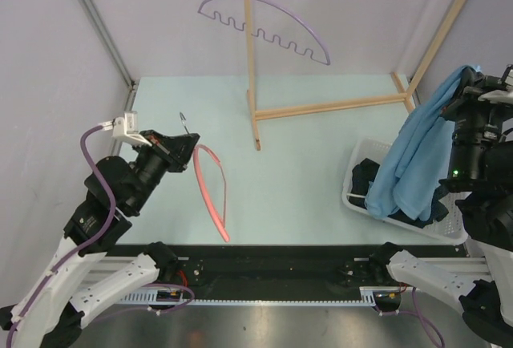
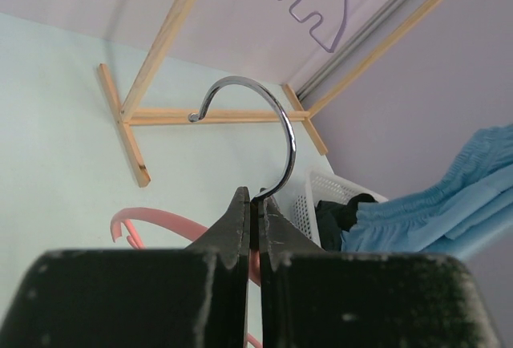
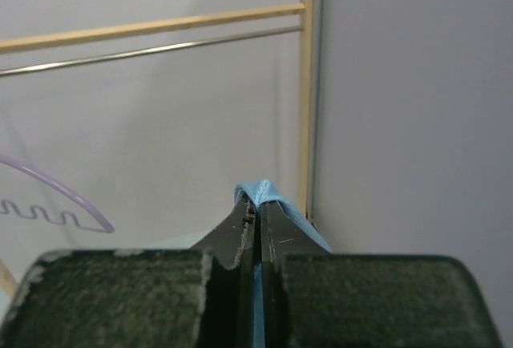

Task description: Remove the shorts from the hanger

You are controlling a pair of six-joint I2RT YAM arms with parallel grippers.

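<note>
My left gripper (image 1: pixel 181 141) is shut on the metal hook (image 2: pixel 258 111) of a bare pink hanger (image 1: pixel 213 192), which slants down toward the table on the left. My right gripper (image 1: pixel 466 85), raised at the far right, is shut on a fold of the light blue shorts (image 1: pixel 413 155). They hang free of the hanger, draping down over a white basket (image 1: pixel 403 221). In the right wrist view the blue fabric (image 3: pixel 268 196) bulges out past the closed fingertips. Black shorts (image 1: pixel 366 176) lie inside the basket, also seen in the left wrist view (image 2: pixel 340 215).
A wooden clothes rack (image 1: pixel 321 108) stands at the back of the table, its uprights rising on the right and centre. A purple notched hanger (image 1: pixel 264 21) hangs from its metal rail. Grey walls close in on both sides.
</note>
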